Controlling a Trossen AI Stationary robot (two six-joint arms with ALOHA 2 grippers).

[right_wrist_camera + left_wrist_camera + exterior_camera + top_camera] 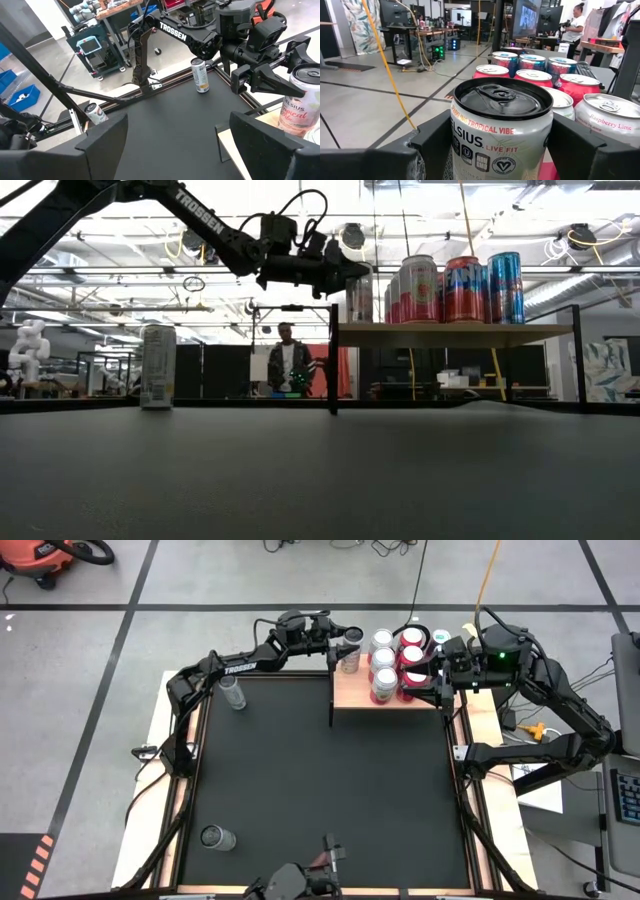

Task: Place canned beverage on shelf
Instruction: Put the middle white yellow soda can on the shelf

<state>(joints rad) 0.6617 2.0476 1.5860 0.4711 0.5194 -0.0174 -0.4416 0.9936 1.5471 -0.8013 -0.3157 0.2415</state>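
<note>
A Celsius can with a black top (500,125) stands upright at the left end of the shelf (355,695), a light-wood board on a black frame at the table's far edge. My left gripper (346,648) reaches in level and is shut on it. Several other cans (395,660) stand on their bases, packed on the board's right part. My right gripper (172,145) hovers open at the shelf's right end (440,680), with nothing between its fingers. My left gripper pinches the Celsius can's upper side wall (457,145), just under the rim, between its two fingers, one on each side. The fingers (265,82) lie level and come from the table's left. The can is upright, its base (360,318) at board height.
One tall can (232,692) stands on the black mat at the far left. Another can (217,837) stands upright near the left front corner. The middle of the mat is bare. A person (288,360) stands in the room beyond the table.
</note>
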